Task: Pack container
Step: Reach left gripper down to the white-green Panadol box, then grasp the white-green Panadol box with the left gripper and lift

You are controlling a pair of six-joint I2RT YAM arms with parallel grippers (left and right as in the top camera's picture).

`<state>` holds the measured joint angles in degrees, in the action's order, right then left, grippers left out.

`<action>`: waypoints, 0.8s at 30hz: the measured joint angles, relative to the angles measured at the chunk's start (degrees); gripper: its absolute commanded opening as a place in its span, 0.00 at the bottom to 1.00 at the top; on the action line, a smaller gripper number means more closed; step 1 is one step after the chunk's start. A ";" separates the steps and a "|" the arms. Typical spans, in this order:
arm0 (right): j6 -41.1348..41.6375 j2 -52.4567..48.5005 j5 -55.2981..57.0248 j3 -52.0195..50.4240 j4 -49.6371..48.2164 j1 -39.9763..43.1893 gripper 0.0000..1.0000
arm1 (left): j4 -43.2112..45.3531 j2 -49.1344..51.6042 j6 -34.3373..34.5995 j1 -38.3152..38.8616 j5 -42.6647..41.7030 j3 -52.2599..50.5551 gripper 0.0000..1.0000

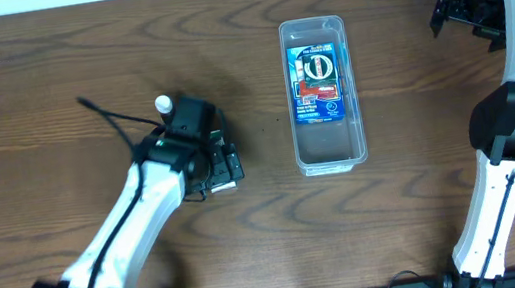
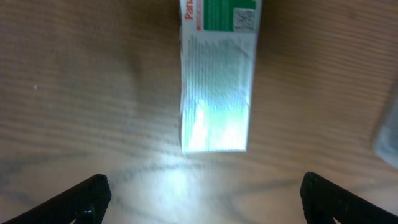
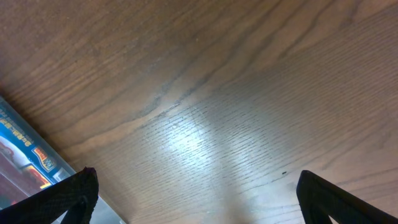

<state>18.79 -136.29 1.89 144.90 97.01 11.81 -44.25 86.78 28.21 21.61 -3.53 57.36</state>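
The clear plastic container [image 1: 330, 154] stands upright at the table's middle with a blue printed box [image 1: 316, 83] lying flat in its far half. That box also shows at the lower left of the right wrist view [image 3: 18, 155]. A small white box with green and red print [image 2: 217, 81] lies on the table ahead of my left gripper [image 2: 202, 196], which is open and empty. In the overhead view the left gripper [image 1: 220, 161] hovers over this white box [image 1: 227, 182], mostly hiding it. My right gripper [image 3: 196, 193] is open and empty, at the far right [image 1: 461, 12].
The wooden table [image 1: 47, 83] stretches to the left and far side. The right arm's white links [image 1: 513, 128] stand along the right edge. A black cable [image 1: 108, 120] trails from the left arm.
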 measured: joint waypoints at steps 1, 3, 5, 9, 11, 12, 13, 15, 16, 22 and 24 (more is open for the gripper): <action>0.00 0.00 0.00 0.00 0.00 0.00 0.99 | -0.04 1.60 -0.20 0.00 0.70 0.79 0.98; 0.00 0.00 0.00 0.00 0.00 0.00 0.99 | 0.13 4.42 -1.01 0.00 1.75 2.80 0.98; 0.00 0.00 0.00 0.00 0.00 0.00 0.99 | 0.42 7.08 -1.66 0.00 2.62 4.98 0.98; 0.00 0.00 0.00 0.00 0.00 0.00 0.99 | 2.01 11.50 -3.78 0.00 3.56 7.02 0.98; 0.00 0.00 0.00 0.00 -0.02 0.00 0.99 | 2.27 12.92 -4.20 0.00 3.78 7.02 0.98; 0.00 0.00 0.00 0.00 0.00 0.00 0.99 | 2.34 13.44 -4.13 0.00 3.80 7.02 0.98; 0.00 0.00 0.00 0.00 0.00 0.00 0.99 | 2.36 13.81 -3.93 0.00 3.89 7.02 0.98; 0.00 0.00 0.00 0.00 0.00 0.00 0.99 | 2.40 14.10 -3.32 0.00 3.98 7.02 0.98; 0.00 0.00 0.02 0.00 -0.02 0.00 0.99 | 2.51 14.10 -2.99 0.00 3.96 7.02 0.98; 0.00 0.00 0.00 0.00 0.00 0.00 0.99 | 4.72 14.12 -2.45 0.00 3.98 7.02 0.98; 0.00 0.00 0.02 0.00 0.00 0.00 0.99 | 5.33 14.38 -2.34 0.00 3.98 7.02 0.98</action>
<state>18.79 -136.29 1.91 144.90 97.01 11.81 -38.92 101.16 25.87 21.61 0.45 64.38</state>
